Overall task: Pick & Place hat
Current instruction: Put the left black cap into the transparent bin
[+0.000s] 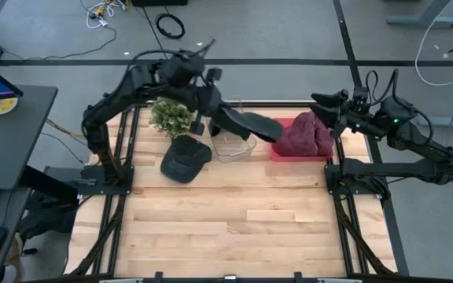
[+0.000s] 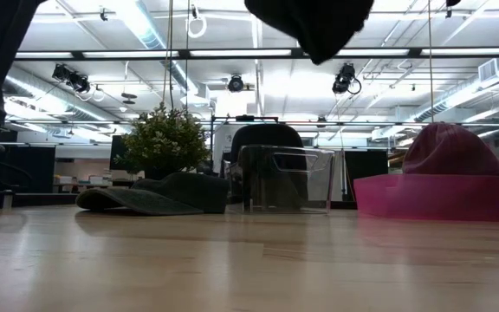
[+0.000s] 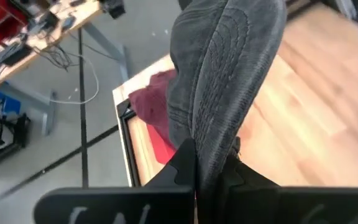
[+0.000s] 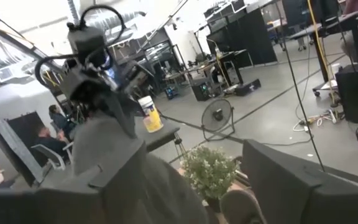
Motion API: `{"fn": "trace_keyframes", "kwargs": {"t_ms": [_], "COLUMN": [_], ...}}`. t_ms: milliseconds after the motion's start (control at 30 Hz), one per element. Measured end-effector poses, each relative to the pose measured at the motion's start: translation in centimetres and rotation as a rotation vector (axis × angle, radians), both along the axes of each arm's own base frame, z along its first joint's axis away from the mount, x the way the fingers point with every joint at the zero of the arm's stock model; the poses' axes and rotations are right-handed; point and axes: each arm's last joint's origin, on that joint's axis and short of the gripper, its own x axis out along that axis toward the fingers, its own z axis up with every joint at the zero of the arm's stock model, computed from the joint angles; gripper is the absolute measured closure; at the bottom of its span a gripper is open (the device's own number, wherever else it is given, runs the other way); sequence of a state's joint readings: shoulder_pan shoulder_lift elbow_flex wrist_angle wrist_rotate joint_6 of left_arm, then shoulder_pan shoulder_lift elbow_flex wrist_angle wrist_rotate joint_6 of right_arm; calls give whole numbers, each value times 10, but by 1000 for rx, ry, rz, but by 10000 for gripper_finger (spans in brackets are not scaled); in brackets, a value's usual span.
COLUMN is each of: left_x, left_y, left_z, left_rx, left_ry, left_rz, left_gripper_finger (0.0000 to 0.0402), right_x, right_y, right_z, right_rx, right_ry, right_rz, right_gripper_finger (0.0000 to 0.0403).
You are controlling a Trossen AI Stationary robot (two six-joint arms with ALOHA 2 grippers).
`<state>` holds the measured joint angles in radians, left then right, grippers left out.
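The left gripper is clamped on the edge of a dark grey cap, carrying it in the air above the far side of the table, over the clear plastic container and beside the pink tray. The cap hangs from the fingers and sags along its length, which indicates soft, light fabric with a somewhat stiffer stitched brim; it is not fragile and is unlikely to slip from a firm pinch. The rim or brim edge is the suitable hold point, as the crown collapses under pressure. A second dark cap lies flat on the table near a small potted plant, and a maroon hat rests in the pink tray. The right gripper hovers near the tray's far corner with fingers spread and empty.
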<state>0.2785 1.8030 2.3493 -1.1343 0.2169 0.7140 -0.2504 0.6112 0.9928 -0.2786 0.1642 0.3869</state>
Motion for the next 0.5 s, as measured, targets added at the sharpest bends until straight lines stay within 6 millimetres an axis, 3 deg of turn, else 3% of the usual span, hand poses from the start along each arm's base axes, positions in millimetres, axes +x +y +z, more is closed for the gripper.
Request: {"fn": "trace_keyframes", "kwargs": {"t_ms": [500], "left_x": [45], "left_y": [48], "left_z": [-82], "left_rx": [45], "left_ry": [372], "left_rz": [38], "left_gripper_finger": [390], "right_x": [2], "right_y": [0], "right_z": [0], "right_rx": [21], "right_ry": [-4], "right_rz": [28], "right_gripper_finger": [209]}}
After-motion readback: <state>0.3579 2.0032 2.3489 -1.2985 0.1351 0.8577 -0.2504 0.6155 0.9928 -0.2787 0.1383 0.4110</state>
